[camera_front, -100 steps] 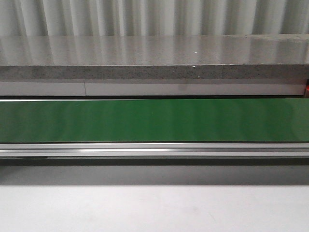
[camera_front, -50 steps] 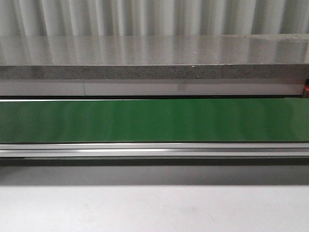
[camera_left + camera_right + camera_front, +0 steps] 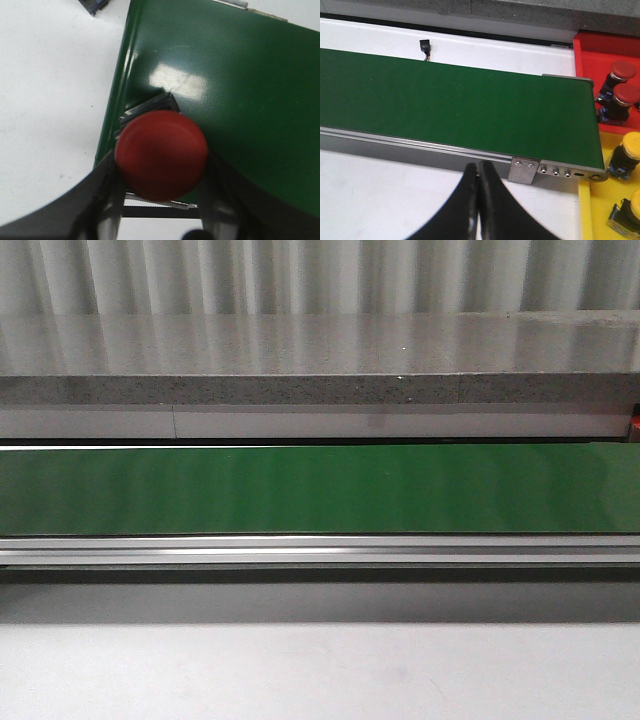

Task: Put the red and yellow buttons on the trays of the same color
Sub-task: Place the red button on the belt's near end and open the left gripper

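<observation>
In the left wrist view my left gripper [image 3: 161,170] is shut on a red button [image 3: 161,154], held over the end edge of the green conveyor belt [image 3: 225,75]. In the right wrist view my right gripper [image 3: 479,172] is shut and empty above the white table, just in front of the belt's rail. A red tray [image 3: 585,60] holds two red buttons [image 3: 622,72] and a yellow tray [image 3: 600,205] holds two yellow buttons [image 3: 630,147], both past the belt's end. The front view shows only the empty belt [image 3: 320,490] and a bit of the red tray at the right edge; no gripper or button is in it.
A metal rail [image 3: 320,550] runs along the belt's near side, with a grey stone ledge [image 3: 320,390] behind. A bracket with screws [image 3: 525,170] closes the belt's end by the trays. A small black part [image 3: 425,47] lies on the white surface beyond the belt.
</observation>
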